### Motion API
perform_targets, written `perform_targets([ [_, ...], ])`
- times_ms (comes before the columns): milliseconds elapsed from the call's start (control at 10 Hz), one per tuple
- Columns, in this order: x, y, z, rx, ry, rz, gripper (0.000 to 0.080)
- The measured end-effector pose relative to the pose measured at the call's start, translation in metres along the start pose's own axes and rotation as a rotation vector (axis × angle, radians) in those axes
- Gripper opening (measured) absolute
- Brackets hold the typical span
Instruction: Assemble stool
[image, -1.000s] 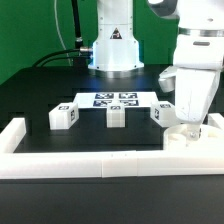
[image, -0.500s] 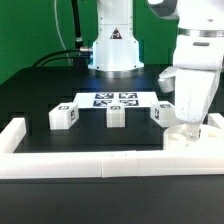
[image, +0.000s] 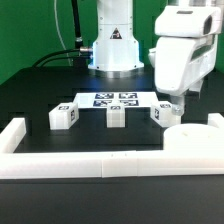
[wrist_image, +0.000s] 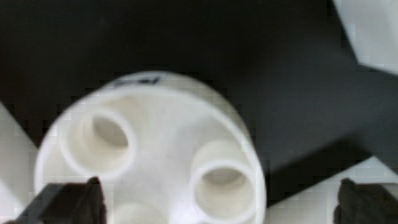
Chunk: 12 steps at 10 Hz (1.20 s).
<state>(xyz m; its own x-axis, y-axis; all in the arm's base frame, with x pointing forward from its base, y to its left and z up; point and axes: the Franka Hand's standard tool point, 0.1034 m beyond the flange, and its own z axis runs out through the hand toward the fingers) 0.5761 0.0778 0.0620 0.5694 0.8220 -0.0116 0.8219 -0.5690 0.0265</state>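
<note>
The white round seat disc (image: 192, 141) lies flat at the exterior view's right, in the corner of the rail. In the wrist view its top face (wrist_image: 157, 140) shows two socket holes. Three short blocky legs with tags stand in a row: one on the left (image: 65, 116), one in the middle (image: 116, 116), and one on the right (image: 163, 114), partly behind the gripper. My gripper (image: 173, 101) hangs above and just left of the disc. In the wrist view the gripper (wrist_image: 217, 204) is open, with its dark fingertips (wrist_image: 71, 202) wide apart on either side of the disc and holding nothing.
The marker board (image: 115, 99) lies flat behind the legs. A long white rail (image: 90, 163) borders the table's front and sides. The arm's white base (image: 114, 45) stands at the back, with black cables to its left.
The gripper has risen from down at the seat disc and shifted slightly left. The disc stays in the corner, now uncovered. The legs have not moved.
</note>
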Motion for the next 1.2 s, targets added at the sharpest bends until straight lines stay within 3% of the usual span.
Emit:
perform_targets([
  [100,-0.001,0.001,0.002,0.016,0.010,0.086,0.0649],
  [300,0.002,-0.002,0.002,0.019,0.011,0.206,0.0649],
  [500,-0.014,-0.002,0.013,0.032,-0.017,0.319,0.0649],
  [600,-0.018,-0.011,0.015,0.048,-0.056,0.488,0.0649],
  [800,-0.020,-0.027,0.026,0.053,-0.052,0.621,0.0649],
  [900,-0.020,-0.026,0.026,0.068,-0.041,0.691,0.0649],
  [1100,-0.019,-0.028,0.026,0.071,-0.047,0.684,0.0649],
  [1200,-0.025,-0.031,0.026,0.091,-0.088,0.688,0.0649],
])
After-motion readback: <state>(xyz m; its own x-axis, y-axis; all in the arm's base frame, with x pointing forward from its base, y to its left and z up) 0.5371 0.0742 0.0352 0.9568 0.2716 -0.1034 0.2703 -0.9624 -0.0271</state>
